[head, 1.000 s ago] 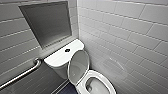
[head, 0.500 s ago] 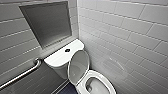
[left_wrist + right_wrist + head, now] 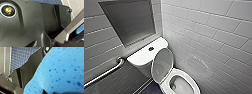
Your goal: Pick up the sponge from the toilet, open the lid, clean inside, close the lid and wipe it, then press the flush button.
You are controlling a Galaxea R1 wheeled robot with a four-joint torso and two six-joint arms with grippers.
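Observation:
The white toilet (image 3: 187,75) stands in the corner, its bowl uncovered. The oval lid (image 3: 162,64) is raised and leans back against the tank (image 3: 142,56). A round flush button (image 3: 151,48) sits on the tank top. The blue sponge (image 3: 60,72), soft and speckled with pores, looms very close in the right wrist view, and my right gripper is shut on it. In the left wrist view I see my own dark body panels and a sliver of blue (image 3: 80,29) at the edge.
A metal grab bar (image 3: 106,72) runs along the left wall below a flat framed panel. White wall tiles (image 3: 209,37) close off the right side right beside the bowl. Dark blue small-tiled floor (image 3: 21,55) lies below.

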